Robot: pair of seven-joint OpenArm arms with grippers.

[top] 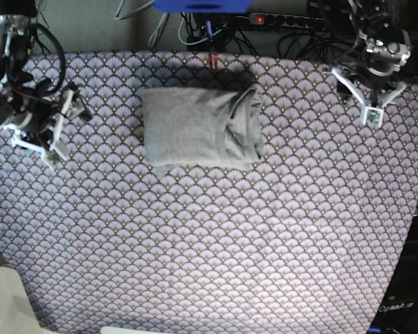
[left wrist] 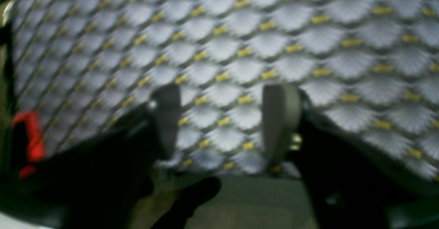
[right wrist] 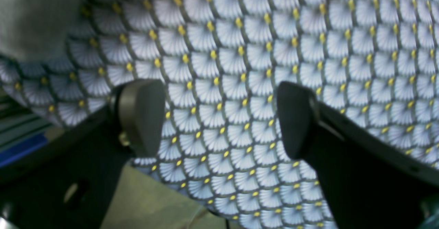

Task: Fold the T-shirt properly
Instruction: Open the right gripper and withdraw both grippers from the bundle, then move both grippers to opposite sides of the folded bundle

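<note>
Scallop-patterned table cloth (top: 209, 243) bears one folded T-shirt (top: 198, 129); two grippers, left (top: 371, 104) and right (top: 56, 132), fingers spread, empty.

That table cloth (top: 209, 264) covers pretty much the whole work surface — purple-grey with a scallop or fan pattern and a little yellow dot at the base of each fan. Up along the far edge there's a tangle of dark cables (top: 299, 31), a power strip (top: 289, 21) with a red light glowing, and something blue (top: 202, 5) — can't tell what it is.
</note>
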